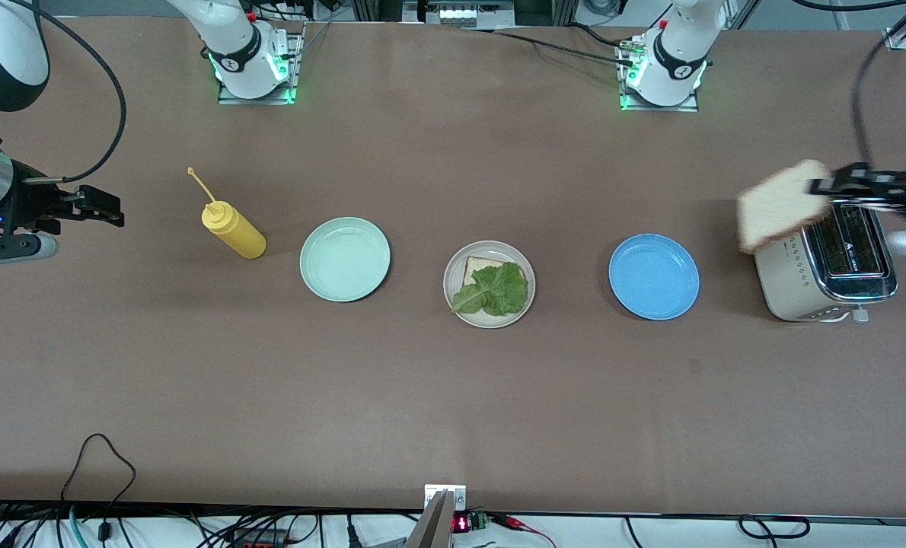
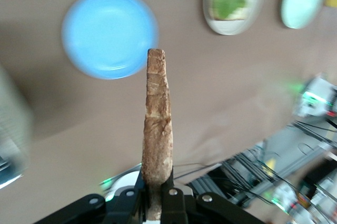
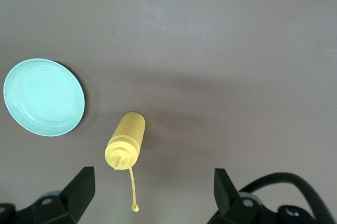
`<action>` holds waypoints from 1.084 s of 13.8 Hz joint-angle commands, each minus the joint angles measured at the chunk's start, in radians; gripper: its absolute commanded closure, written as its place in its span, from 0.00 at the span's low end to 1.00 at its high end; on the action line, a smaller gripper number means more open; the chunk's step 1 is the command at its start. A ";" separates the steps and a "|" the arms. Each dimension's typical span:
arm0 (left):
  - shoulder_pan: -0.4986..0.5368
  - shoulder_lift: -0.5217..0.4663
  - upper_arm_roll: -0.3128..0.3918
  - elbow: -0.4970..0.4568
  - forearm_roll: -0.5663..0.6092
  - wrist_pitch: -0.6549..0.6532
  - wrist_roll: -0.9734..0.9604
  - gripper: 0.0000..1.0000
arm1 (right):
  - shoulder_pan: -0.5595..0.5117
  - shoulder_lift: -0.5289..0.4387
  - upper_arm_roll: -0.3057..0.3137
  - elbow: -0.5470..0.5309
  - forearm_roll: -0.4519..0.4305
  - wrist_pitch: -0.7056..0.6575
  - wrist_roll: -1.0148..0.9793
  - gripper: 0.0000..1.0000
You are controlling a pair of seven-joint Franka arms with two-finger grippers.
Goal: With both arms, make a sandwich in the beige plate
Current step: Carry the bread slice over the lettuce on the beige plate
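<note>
The beige plate (image 1: 489, 284) sits mid-table with one bread slice (image 1: 477, 268) and a green lettuce leaf (image 1: 495, 291) on it; it also shows in the left wrist view (image 2: 231, 4). My left gripper (image 1: 830, 189) is shut on a second bread slice (image 1: 776, 205), held up over the toaster (image 1: 830, 266). In the left wrist view the slice (image 2: 157, 129) stands edge-on between the fingers. My right gripper (image 1: 106, 207) is open and empty, up at the right arm's end of the table, beside the yellow bottle.
A yellow squeeze bottle (image 1: 234, 228) stands beside a mint-green plate (image 1: 344, 259); both show in the right wrist view, bottle (image 3: 126, 140) and plate (image 3: 43, 97). A blue plate (image 1: 653, 275) lies between the beige plate and the toaster.
</note>
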 commanded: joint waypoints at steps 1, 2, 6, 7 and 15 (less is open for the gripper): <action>-0.132 0.050 -0.007 -0.065 -0.090 0.081 -0.022 1.00 | -0.013 0.013 0.001 0.030 0.016 -0.009 0.013 0.00; -0.182 0.092 -0.007 -0.066 -0.125 0.126 -0.042 1.00 | -0.016 0.013 0.001 0.030 0.019 -0.009 0.013 0.00; -0.305 0.246 -0.009 -0.109 -0.269 0.399 -0.079 1.00 | -0.016 0.008 0.003 0.030 0.021 -0.020 0.010 0.00; -0.325 0.279 -0.009 -0.115 -0.298 0.452 -0.077 1.00 | -0.016 0.009 0.003 0.030 0.021 -0.020 0.010 0.00; -0.404 0.408 -0.007 -0.155 -0.401 0.656 -0.068 1.00 | -0.018 0.013 0.003 0.030 0.018 -0.004 0.014 0.00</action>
